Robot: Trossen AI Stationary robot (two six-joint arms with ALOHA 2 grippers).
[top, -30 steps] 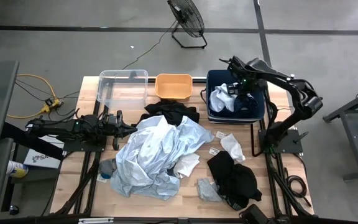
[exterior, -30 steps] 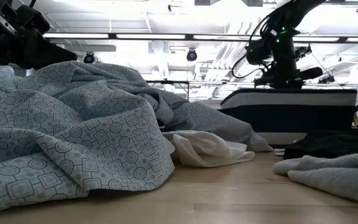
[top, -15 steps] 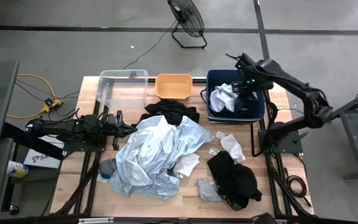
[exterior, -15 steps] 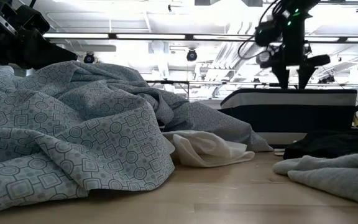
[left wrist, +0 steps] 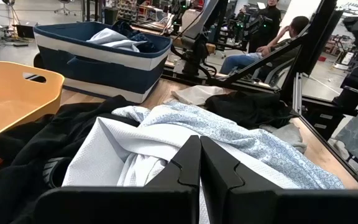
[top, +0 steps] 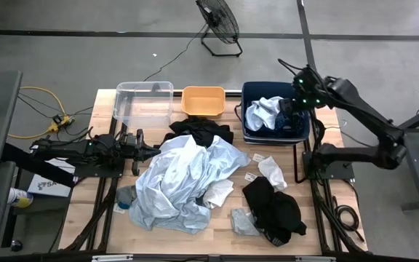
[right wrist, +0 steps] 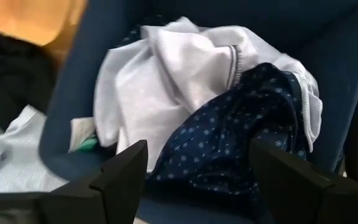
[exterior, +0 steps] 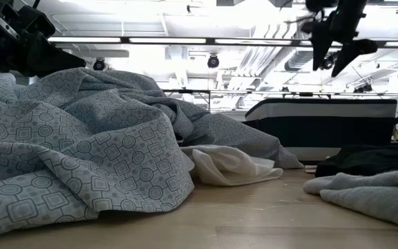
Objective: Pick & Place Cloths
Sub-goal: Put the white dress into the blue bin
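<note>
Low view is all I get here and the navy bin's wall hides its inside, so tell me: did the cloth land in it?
Observer: Yes, a white cloth lies in the navy bin, with a dotted navy cloth beside it.
Operator: Is the right claw holding anything?
Observer: No. The right claw is open and empty above the bin.
Operator: And the left claw?
Observer: The left claw is shut at the big pale blue patterned cloth.

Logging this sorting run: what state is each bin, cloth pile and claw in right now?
Navy bin: holds white and navy cloths.
Orange bin: empty.
Clear bin: looks empty.
Pale blue cloth: heaped on table.
Right claw: open, empty, above navy bin.
Left claw: shut, at the heap.
</note>
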